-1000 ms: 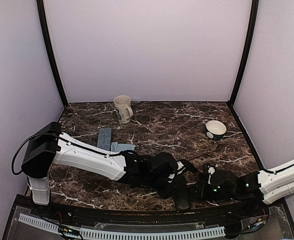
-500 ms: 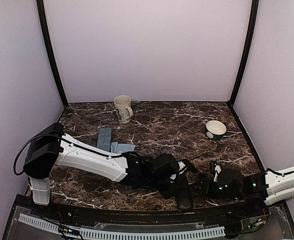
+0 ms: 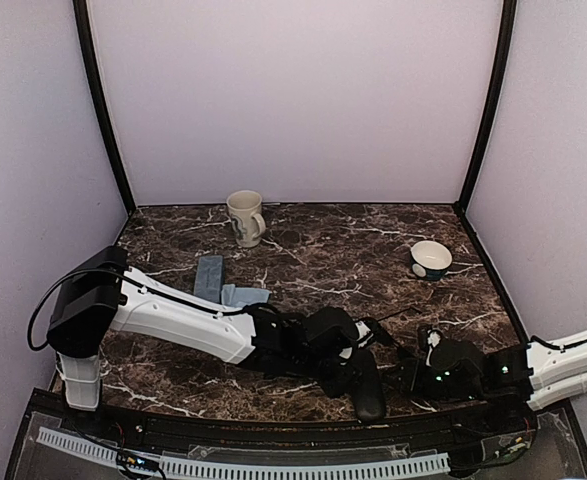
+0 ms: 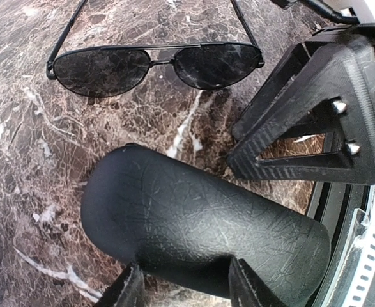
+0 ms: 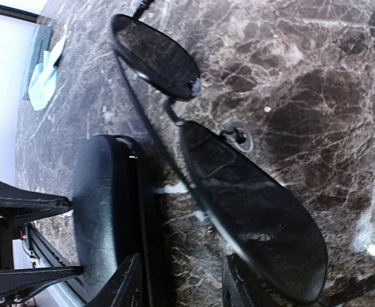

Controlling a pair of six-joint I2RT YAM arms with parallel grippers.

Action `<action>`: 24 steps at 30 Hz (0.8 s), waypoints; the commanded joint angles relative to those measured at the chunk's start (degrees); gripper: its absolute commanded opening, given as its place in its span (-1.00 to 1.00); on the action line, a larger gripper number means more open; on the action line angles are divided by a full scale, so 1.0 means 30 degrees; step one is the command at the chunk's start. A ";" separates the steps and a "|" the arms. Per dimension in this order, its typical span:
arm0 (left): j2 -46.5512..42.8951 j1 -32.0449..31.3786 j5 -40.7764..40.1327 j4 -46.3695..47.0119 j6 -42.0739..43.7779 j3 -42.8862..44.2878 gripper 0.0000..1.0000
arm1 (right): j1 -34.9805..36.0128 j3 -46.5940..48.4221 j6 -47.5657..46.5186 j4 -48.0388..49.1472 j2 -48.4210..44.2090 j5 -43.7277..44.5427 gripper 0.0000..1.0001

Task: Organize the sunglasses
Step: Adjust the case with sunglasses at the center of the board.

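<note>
Thin wire-framed dark sunglasses (image 4: 206, 64) by the marble worktop's (image 4: 21, 160) near edge look light and scratch-prone; take the bridge. Right claw (image 5: 182, 281) stands spread; left claw (image 4: 187, 288) straddles the black oblong case (image 4: 200, 224), grip unclear.

The black case (image 3: 366, 388) and the sunglasses (image 4: 155, 64) crowd the counter's (image 3: 323, 250) near edge, while open counter stretches between mug (image 3: 245, 217) and bowl (image 3: 431, 259) farther back

Soft, even light fills the overhead view: pale walls (image 3: 293, 100) bright, the dark marble table (image 3: 323, 240) dim, black arm parts (image 3: 303, 340) at lower centre nearly lost against it. The left wrist view is sharp, the sunglasses (image 4: 101, 71) crisp along the top, a dull sheen on the black case (image 4: 200, 236). The right wrist view's upper left corner is blown white.
</note>
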 commanded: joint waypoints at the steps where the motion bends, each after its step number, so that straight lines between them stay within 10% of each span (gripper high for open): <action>1: -0.0805 0.0056 -0.0935 -0.1167 -0.0054 -0.0204 -0.05 | -0.0108 -0.0132 0.0058 -0.0056 -0.1335 0.0274 -0.09; 7: -0.2547 0.0289 -0.1215 -0.0216 -0.0483 -0.1609 0.18 | -0.0117 -0.0472 -0.0219 0.0870 -0.2397 0.0294 0.05; 24: -0.3835 0.1029 -0.0096 0.0135 -0.2448 -0.4475 0.49 | 0.0056 0.2282 -0.2051 0.6795 0.6971 -0.2710 0.21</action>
